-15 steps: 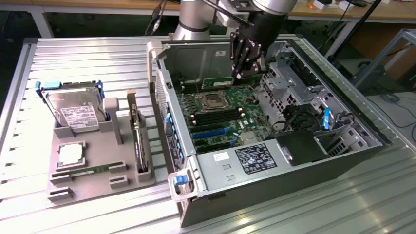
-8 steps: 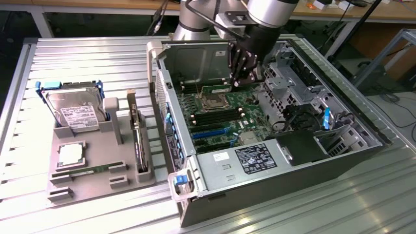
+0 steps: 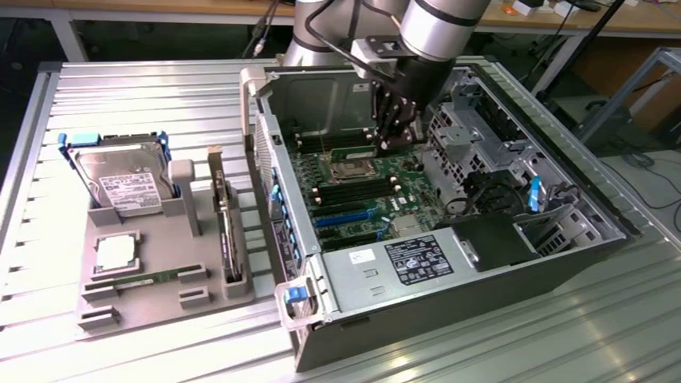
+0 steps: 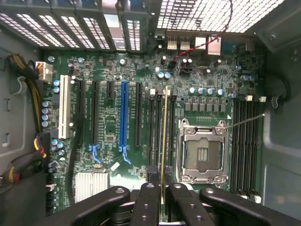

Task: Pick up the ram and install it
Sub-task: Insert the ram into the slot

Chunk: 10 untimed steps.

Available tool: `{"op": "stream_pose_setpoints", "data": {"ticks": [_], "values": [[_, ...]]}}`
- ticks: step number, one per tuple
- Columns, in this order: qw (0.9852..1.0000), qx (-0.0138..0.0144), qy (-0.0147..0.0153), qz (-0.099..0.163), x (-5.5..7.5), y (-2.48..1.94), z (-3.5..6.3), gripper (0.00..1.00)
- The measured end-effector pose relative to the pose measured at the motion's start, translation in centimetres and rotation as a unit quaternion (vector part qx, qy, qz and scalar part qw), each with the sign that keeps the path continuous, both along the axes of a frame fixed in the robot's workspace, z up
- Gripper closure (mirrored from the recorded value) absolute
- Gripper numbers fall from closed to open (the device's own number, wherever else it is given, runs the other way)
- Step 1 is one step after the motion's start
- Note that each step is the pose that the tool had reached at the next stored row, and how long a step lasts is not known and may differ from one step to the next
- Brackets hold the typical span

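Black fingers (image 4: 145, 207) sit closest to the wrist camera; jaws closed on the ram (image 4: 164, 141), clamping it by its near end. Ram is edge-on, a thin green-gold line running straight out from the jaws.
- Beneath the jaws: motherboard (image 4: 108, 127) inside the open computer case (image 3: 447, 263).
- Ram lines up with the black memory slots (image 4: 153, 127) directly ahead of the jaws. Cannot tell whether it touches a slot.
- Empty CPU socket (image 4: 202, 150) just to one side of the held ram; blue expansion slot (image 4: 124, 117) on the other side, farther off.
- Exterior view: arm reaches down into the case from above.
- Well away from the jaws, outside the case on the desk (image 3: 532, 335): grey tray (image 3: 159, 307) with a second ram stick (image 3: 143, 279), processor chip (image 3: 115, 251), hard drive (image 3: 123, 183), expansion card (image 3: 226, 215).
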<state>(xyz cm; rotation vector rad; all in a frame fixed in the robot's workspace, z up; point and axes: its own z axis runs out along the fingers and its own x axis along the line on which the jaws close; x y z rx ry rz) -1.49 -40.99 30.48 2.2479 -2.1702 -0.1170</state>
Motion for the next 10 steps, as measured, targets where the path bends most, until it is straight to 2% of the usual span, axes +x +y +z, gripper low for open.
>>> {"op": "stream_pose_setpoints", "data": {"ticks": [2,10], "values": [[1.0,-0.0002,0.0,0.0,0.0,0.14,-0.66,0.86],[1.0,-0.0009,0.0,0.0,0.0,0.17,-2.55,0.86]]}}
